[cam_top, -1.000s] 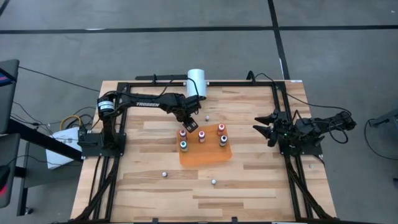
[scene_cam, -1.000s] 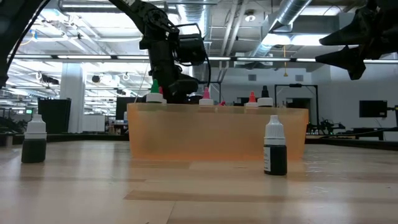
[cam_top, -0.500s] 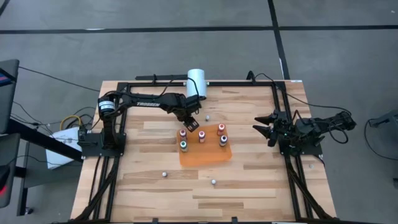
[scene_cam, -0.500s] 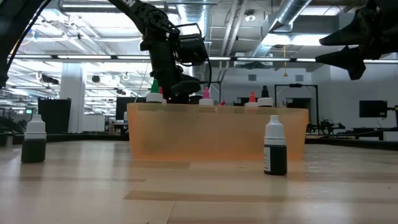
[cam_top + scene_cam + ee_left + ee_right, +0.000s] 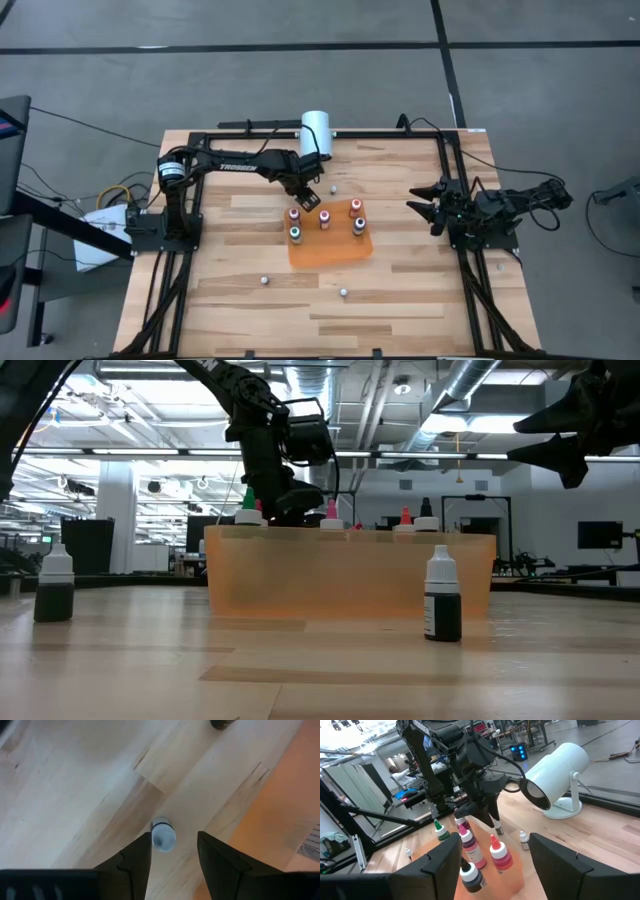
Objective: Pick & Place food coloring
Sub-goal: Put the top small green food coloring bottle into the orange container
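Note:
The food coloring bottles are tiny, with coloured tops. Several stand in the orange tray [image 5: 335, 248] at mid-table. One white-capped bottle [image 5: 163, 836] stands on the wood just beyond the tray's far left corner. My left gripper [image 5: 174, 855] points steeply down over it, open. The cap shows between the two fingertips, and no touch shows. My right gripper [image 5: 425, 205] waits open and level at the table's right side, holding nothing.
A white cylinder [image 5: 315, 130] stands at the far edge behind the left arm. Loose bottles stand on the wood: two [image 5: 333, 186] beyond the tray and two nearer the front [image 5: 264, 281] [image 5: 343, 293]. A black frame [image 5: 445, 150] rims the table.

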